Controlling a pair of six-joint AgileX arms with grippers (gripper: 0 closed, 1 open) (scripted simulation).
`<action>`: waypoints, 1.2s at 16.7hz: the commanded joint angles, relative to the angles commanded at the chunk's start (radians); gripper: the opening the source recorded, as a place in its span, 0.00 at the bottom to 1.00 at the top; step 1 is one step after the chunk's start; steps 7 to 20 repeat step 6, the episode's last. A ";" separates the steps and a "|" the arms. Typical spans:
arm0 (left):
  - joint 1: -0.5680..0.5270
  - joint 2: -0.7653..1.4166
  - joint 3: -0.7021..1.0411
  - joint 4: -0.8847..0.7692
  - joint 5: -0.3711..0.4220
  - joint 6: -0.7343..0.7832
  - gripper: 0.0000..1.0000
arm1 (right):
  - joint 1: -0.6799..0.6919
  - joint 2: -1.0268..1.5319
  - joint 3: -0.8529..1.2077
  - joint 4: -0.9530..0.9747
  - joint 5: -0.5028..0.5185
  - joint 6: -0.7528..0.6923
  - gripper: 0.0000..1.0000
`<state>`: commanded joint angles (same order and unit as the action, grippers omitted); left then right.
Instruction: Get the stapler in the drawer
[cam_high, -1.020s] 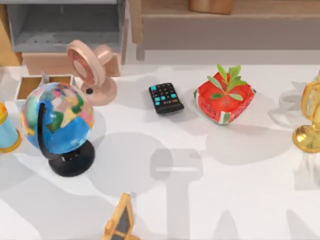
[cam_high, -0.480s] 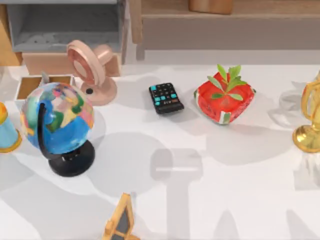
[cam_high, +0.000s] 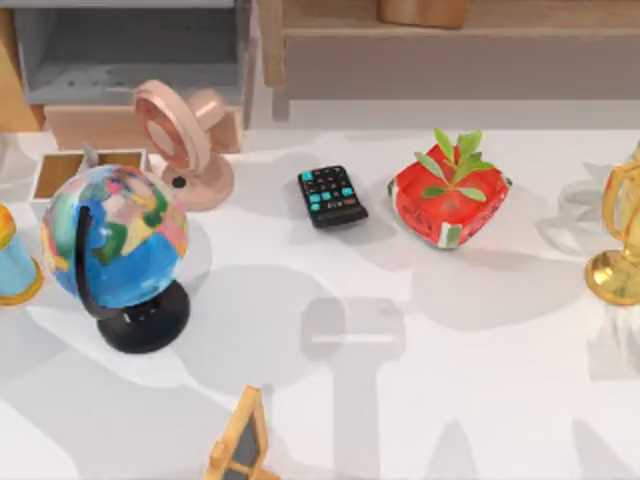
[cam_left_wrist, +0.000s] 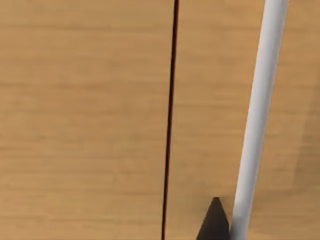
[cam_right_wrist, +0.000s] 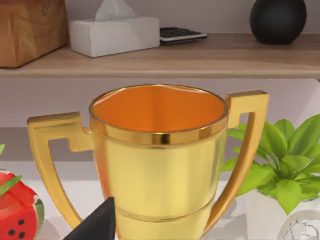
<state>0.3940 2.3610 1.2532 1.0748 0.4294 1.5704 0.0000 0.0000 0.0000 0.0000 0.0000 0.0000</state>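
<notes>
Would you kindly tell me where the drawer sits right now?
In the top view the drawer sits at the table's far left, behind the globe and beside the pink fan.

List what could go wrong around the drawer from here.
The globe crowds the drawer, with the pink fan beside it; a reaching arm might knock either. The right gripper sits close to the gold trophy; a sideways swing might tip it. The left gripper faces tan wood closely.
</notes>
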 joint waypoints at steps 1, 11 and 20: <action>0.000 0.000 0.000 0.000 0.000 0.000 1.00 | 0.000 0.000 0.000 0.000 0.000 0.000 1.00; 0.000 0.000 0.000 0.000 0.000 0.000 1.00 | 0.000 0.000 0.000 0.000 0.000 0.000 1.00; 0.000 0.000 0.000 0.000 0.000 0.000 1.00 | 0.000 0.000 0.000 0.000 0.000 0.000 1.00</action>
